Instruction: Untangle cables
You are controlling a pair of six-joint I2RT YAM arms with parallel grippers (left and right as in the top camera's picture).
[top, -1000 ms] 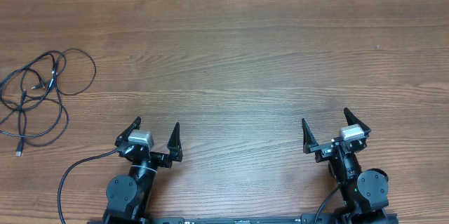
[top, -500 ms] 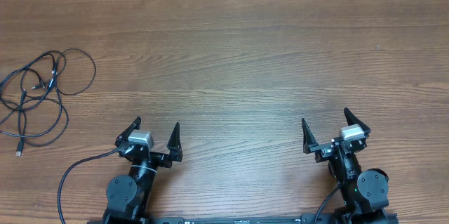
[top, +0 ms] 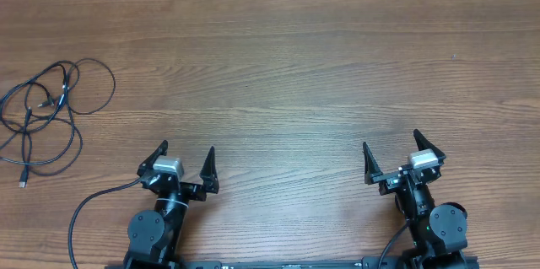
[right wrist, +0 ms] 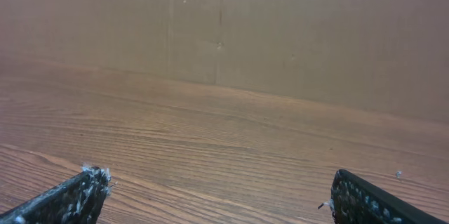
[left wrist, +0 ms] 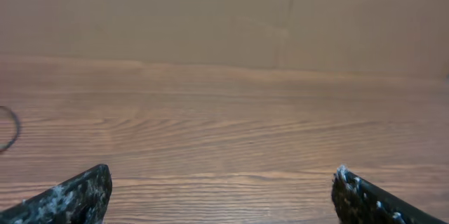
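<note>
Cables: a loose tangle of thin black cables [top: 44,103] lies flat on the wooden table [top: 278,58], well apart from the left gripper [top: 187,148], off to its left and farther out from the arm bases.
Tangle's shape: several overlapping loops cross one another; one strand trails back toward the left gripper's side of the table and ends in a small pale plug [top: 23,183].
Left gripper: the pincer is spread wide, its two dark fingers pointing out over bare wood, pinching nothing and touching nothing.
Left wrist view: both fingertips [left wrist: 70,196] sit at the bottom corners with woodgrain between them; a sliver of black cord [left wrist: 17,127] curves in at the picture's left edge, clear of the left gripper [left wrist: 219,175].
Right gripper: the right gripper [top: 390,140] stands well to the right of the left gripper and about level with it, its pincer likewise spread wide and holding nothing.
Right wrist view: only tabletop shows between the parted fingers of the right gripper [right wrist: 217,175], with a plain brown panel [right wrist: 224,27] rising behind the table's far edge.
Arm wiring: a thicker black wire [top: 84,206] arcs over the table just left of the left gripper's arm, separate from the tangle.
</note>
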